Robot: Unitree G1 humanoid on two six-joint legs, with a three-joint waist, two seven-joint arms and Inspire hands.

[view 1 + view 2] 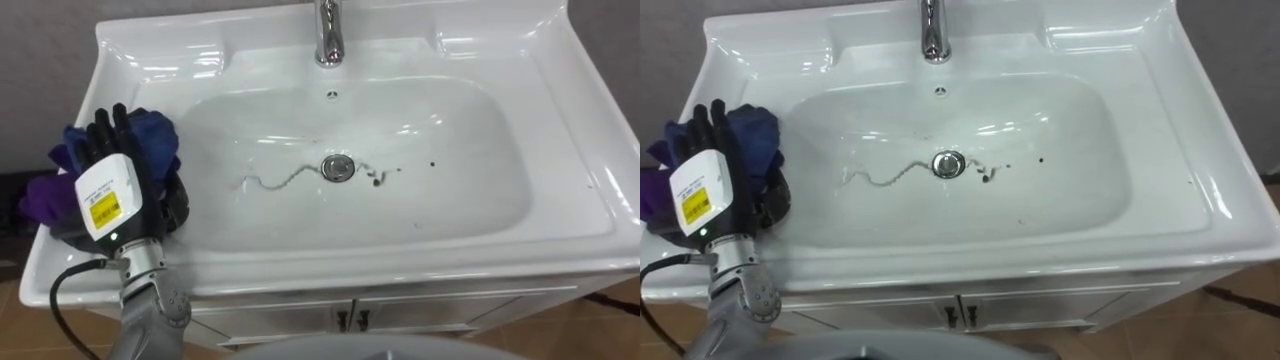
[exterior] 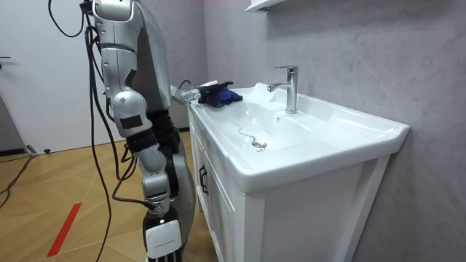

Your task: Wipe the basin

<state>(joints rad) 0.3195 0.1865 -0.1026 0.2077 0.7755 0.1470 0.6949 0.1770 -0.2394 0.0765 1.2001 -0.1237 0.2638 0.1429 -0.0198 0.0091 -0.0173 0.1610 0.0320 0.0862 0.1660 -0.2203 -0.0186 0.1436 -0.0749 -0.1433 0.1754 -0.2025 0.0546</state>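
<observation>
Left hand (image 1: 108, 195), fingers laid flat over the blue cloth (image 1: 150, 135) on the basin (image 1: 420, 260) rim (no clench). Pushed downhill, the cloth could slip free, missing grime (image 1: 280, 180) by the drain (image 1: 338, 168).

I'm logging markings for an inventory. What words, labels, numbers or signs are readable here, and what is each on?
Tag on the back of the left hand: white with a yellow patch, print too small to read.
Tag on the right hand, room view: too small to tell.
Basin, faucet, blue cloth: no text seen.
Nothing can be quoted.
</observation>
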